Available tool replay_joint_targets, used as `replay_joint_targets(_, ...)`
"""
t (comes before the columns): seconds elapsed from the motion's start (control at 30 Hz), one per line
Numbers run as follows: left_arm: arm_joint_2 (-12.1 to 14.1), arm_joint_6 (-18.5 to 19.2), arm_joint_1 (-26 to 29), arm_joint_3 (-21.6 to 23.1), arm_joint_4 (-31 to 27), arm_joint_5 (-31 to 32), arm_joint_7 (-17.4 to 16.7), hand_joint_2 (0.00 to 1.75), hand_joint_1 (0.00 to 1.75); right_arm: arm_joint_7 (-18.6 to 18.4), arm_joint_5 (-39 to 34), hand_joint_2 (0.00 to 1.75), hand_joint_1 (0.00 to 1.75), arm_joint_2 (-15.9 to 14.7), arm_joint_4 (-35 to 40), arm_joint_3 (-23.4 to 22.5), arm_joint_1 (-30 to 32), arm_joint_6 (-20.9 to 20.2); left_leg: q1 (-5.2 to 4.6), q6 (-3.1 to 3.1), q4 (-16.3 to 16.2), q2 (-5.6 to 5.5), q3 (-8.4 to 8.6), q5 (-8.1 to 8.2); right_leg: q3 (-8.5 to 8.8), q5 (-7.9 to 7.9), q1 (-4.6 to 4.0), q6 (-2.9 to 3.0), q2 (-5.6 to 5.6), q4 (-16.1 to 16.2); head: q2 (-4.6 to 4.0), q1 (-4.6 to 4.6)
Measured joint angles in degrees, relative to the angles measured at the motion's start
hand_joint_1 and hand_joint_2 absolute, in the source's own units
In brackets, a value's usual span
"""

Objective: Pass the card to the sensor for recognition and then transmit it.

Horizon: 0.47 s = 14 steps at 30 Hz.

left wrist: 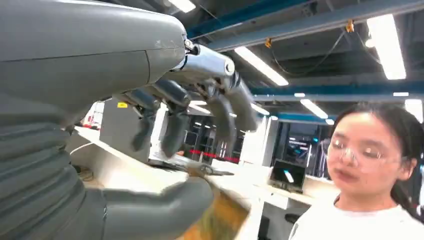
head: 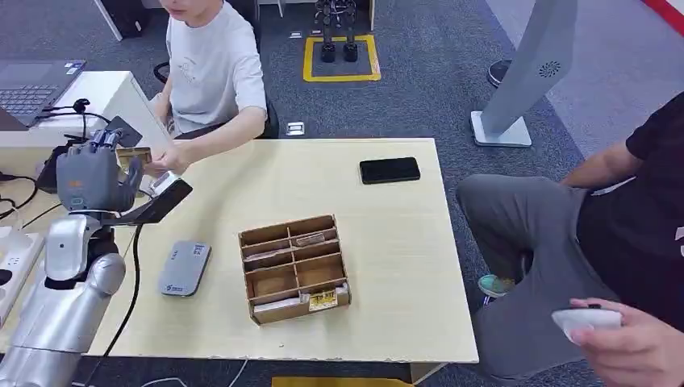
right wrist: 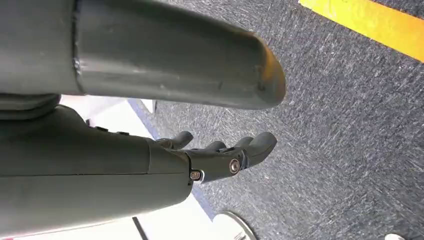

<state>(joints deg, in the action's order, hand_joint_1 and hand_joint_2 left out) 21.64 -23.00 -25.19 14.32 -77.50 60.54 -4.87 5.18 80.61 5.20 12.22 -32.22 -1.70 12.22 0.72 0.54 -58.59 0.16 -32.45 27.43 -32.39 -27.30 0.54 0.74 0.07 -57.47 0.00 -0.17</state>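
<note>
So the left hand (head: 90, 173) is raised up off the far-left corner of the table (head: 387, 242), open by the card (head: 134, 155), which is at the hand of the seated person in the grey t-shirt (head: 211, 68). In the left wrist view the card sits behind and below the thumb (left wrist: 165, 205) with a gap between the thumb and the darker fingers (left wrist: 175, 125), so it doesn't look pinched, though the card itself is pretty blurry there. The person's hand (head: 173, 160) is reaching in right next to the card; I can't tell if they're actually touching it. The grey sensor (head: 184, 268) lies flat on the table near the left side, just left of the cardboard organizer (head: 294, 268), which has a few cards sitting in its compartments. A black phone (head: 389, 170) lies further back on the table, well apart from everything else. The right hand (right wrist: 220, 152) hangs down over the dark carpet, fingers loosely bent and apart, nothing in it. Another person in a black shirt (head: 637, 210) sits off the right side of the table, holding a small white object (head: 586, 319).
</note>
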Motion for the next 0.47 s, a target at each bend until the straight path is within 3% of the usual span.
replay_joint_targets(0.13, 0.1, -3.7, 1.6, -1.1, 0.0, -1.1, 0.1, 1.75, 0.0, 0.1, -0.2, 0.0, 0.0, 0.0, 0.0, 0.0, 0.0, 0.1, 0.0, 0.0, 0.0, 0.01, -0.02, 0.0, 0.0, 0.0, 0.0, 0.0, 0.01, 0.0, 0.0, 0.0)
replay_joint_targets(0.2, 0.1, -8.2, 3.3, -3.2, 0.0, -1.5, -0.3, 1.75, 0.0, 0.1, -0.2, 0.0, 0.0, 0.0, 0.0, 0.0, 0.1, 0.3, 0.01, 0.0, 0.0, 0.07, -0.02, 0.0, -0.01, 0.0, 0.0, 0.01, 0.07, 0.0, 0.0, 0.0)
replay_joint_targets(0.33, 0.9, -15.5, 7.9, -11.7, 0.0, -3.2, 1.3, 1.75, 0.0, 0.3, -0.2, 0.0, 0.0, 0.0, -0.1, 0.1, 0.5, 1.0, 0.03, 0.02, 0.0, 0.17, -0.01, 0.01, -0.07, -0.02, -0.01, 0.02, 0.18, 0.0, 0.0, 0.0)
replay_joint_targets(0.47, 1.2, -16.5, 15.6, -22.8, -1.9, -9.9, 7.0, 1.75, 0.0, 0.9, -1.5, 0.0, 0.0, 0.0, -0.4, 0.1, 1.2, 1.6, 0.03, 0.06, 0.1, 0.24, -0.03, 0.05, -0.15, -0.07, -0.01, 0.08, 0.3, 0.0, 0.0, -0.02)
